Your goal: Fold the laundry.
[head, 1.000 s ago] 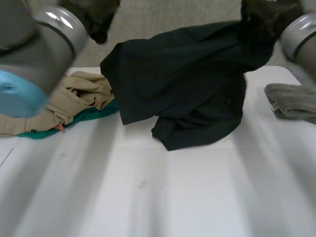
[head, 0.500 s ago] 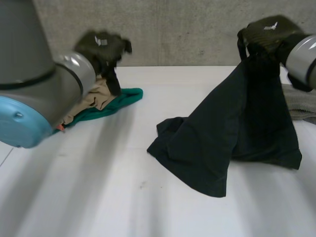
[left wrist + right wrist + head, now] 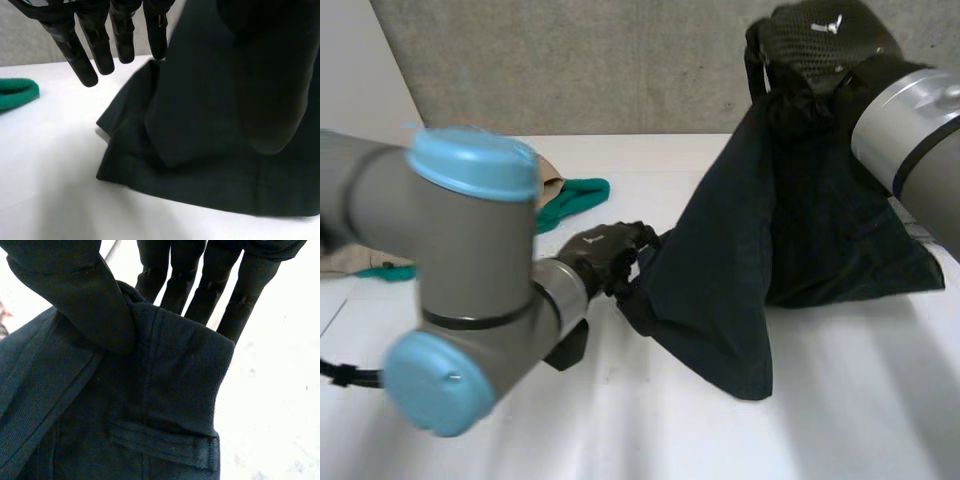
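Moved: left hand (image 3: 605, 255) has swung in beside the dark garment (image 3: 790, 230), at its low corner on the table (image 3: 620, 420).
Left hand: fingers straight, spread, gripping nothing.
Right hand (image 3: 820, 50): pinches the garment's top, lifted.
Advice: catch that corner squarely.

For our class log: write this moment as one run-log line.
right robot hand: pinches dark garment, top raised | left robot hand: open, by its lower edge

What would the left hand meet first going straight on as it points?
Probably the bunched lower corner of the dark garment, on the table just ahead of the left hand; depth uncertain.
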Controlling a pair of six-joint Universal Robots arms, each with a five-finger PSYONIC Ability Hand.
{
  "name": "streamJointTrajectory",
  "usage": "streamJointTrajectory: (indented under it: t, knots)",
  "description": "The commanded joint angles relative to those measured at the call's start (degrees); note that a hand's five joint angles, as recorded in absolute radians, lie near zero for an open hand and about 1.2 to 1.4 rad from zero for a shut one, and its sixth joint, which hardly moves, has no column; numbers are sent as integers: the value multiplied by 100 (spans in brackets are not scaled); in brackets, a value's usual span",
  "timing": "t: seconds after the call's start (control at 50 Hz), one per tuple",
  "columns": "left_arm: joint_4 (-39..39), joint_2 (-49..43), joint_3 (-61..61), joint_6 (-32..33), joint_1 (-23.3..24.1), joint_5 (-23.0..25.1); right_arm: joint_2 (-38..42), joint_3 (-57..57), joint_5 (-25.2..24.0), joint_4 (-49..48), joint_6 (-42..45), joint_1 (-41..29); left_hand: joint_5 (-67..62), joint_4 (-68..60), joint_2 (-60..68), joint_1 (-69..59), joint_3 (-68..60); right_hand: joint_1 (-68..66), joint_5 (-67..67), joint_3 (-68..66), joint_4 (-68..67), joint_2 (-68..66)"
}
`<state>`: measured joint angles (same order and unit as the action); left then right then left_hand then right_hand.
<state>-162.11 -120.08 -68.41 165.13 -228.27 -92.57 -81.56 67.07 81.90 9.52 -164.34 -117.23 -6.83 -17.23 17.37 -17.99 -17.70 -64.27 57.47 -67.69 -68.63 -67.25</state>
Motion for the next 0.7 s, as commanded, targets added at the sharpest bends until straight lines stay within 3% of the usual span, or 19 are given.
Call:
streamJointTrajectory:
  t: [0.02,0.1,0.14,0.16,0.26,0.38,0.5,0.62,0.7]
  knots:
    - [-49,-894,714,28,204,-349,-553,219,-25,-81,-212,-212,-430,-391,376,-314,-343,-1573,1253,-1231,-1137,-1275]
    - [22,-1026,987,28,336,-253,-633,412,-16,-204,-186,-177,-2795,-2756,2741,-2679,-2708,-1573,1253,-1231,-1137,-1275]
    - [83,-992,1048,28,353,-165,-624,526,-7,-310,-133,-63,-5801,-5762,5747,-5685,-5714,-1573,1253,-1231,-1137,-1275]
    - [101,-956,1066,45,345,-156,-615,570,-16,-353,-107,-11,-6311,-6272,6258,-6196,-6225,-1573,1253,-1231,-1137,-1275]
    - [154,-474,1294,229,47,-287,-519,869,-60,-599,156,516,-6317,-6277,6263,-6201,-6230,-1573,1253,-1231,-1137,-1275]
    - [57,-156,2260,1230,-762,-69,-247,1194,-394,-1346,412,974,-6317,-6277,6263,-6201,-6230,-1573,1253,-1231,-1137,-1275]
    - [101,-708,3113,2039,-860,511,-53,1808,-684,-2136,298,931,-6317,-6277,6263,-6201,-6230,-1573,1253,-1231,-1137,-1275]
    - [312,-1553,3167,2356,-842,407,482,2240,-588,-2700,263,720,-6218,-6179,6165,-6103,-6132,-1573,1253,-1231,-1137,-1275]
    - [189,-2255,3307,2620,-851,118,1150,2250,-412,-2964,289,518,-1787,-1748,1733,-1671,-1700,-1573,1253,-1231,-1137,-1275]
